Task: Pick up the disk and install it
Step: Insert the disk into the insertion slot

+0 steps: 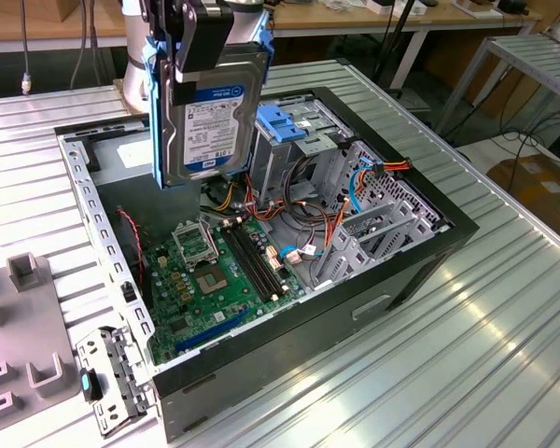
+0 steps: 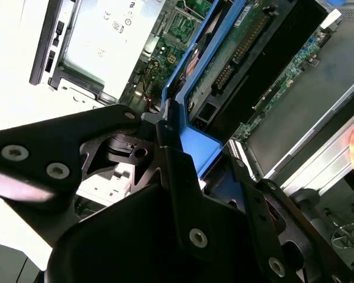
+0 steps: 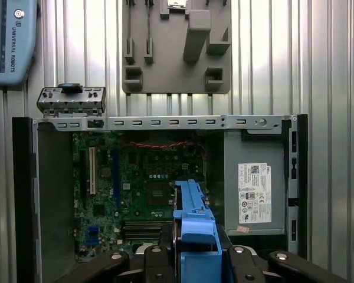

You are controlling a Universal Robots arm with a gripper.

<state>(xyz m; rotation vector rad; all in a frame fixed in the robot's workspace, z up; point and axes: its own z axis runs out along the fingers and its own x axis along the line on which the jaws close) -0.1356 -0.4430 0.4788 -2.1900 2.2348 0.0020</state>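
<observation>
Tool [image 1: 208,47] clamps the upright silver-grey disk [image 1: 210,121], blue-railed, white-and-blue labelled, above the open case [image 1: 289,359].

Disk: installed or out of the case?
Out. The disk hangs on edge in the gripper, above the open case, not in the drive cage.

The computer case [image 1: 289,364] lies on the surface [image 1: 485,373] (a fixture plate [image 1: 19,345] at the exterior view's left edge); the disk [image 1: 210,103] hangs upright above the motherboard [image 1: 201,280] inside the case

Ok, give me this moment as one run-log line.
gripper: shut on the disk | disk: upright, in the air above the open computer case | install: not yet done
</observation>
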